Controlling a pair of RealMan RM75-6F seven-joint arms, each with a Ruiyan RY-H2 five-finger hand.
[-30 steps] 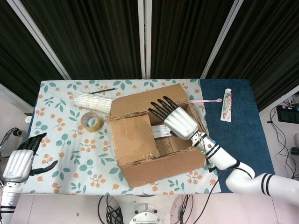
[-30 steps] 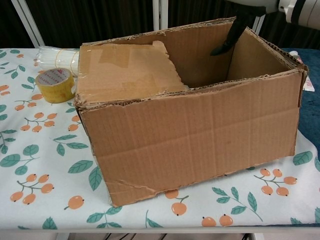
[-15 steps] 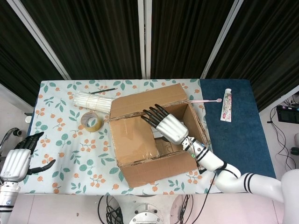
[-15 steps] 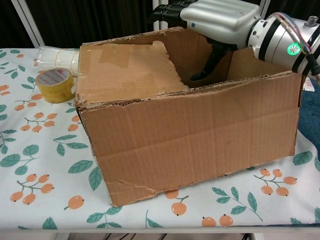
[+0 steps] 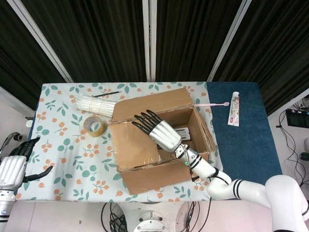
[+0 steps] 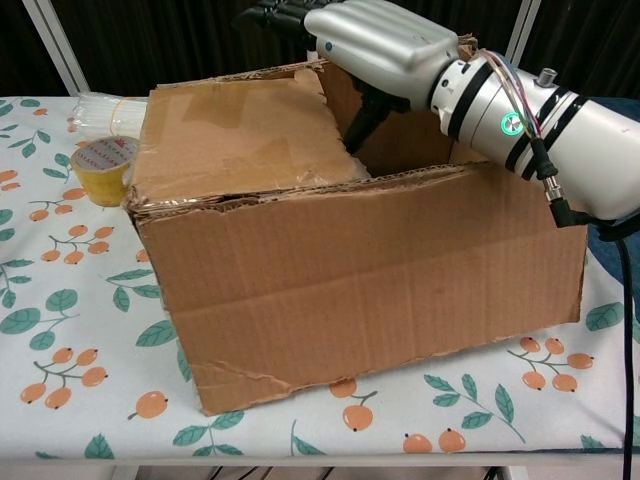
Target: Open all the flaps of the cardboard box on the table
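One flap (image 5: 135, 145) still lies shut over the left half of the box (image 5: 159, 176) at mid-frame on the desk (image 5: 63, 145). No writing is legible. The right hand (image 5: 157, 129) hovers over the flap's inner edge, fingers spread, grasping nothing. The left hand (image 5: 14, 166), released, sits lower left.

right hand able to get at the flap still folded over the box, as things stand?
Probably yes. The right hand is above the open box, fingers spread over the inner edge of the folded flap. Nothing lies between them; the flap's free edge over the opening looks exposed. Contact can't be confirmed.
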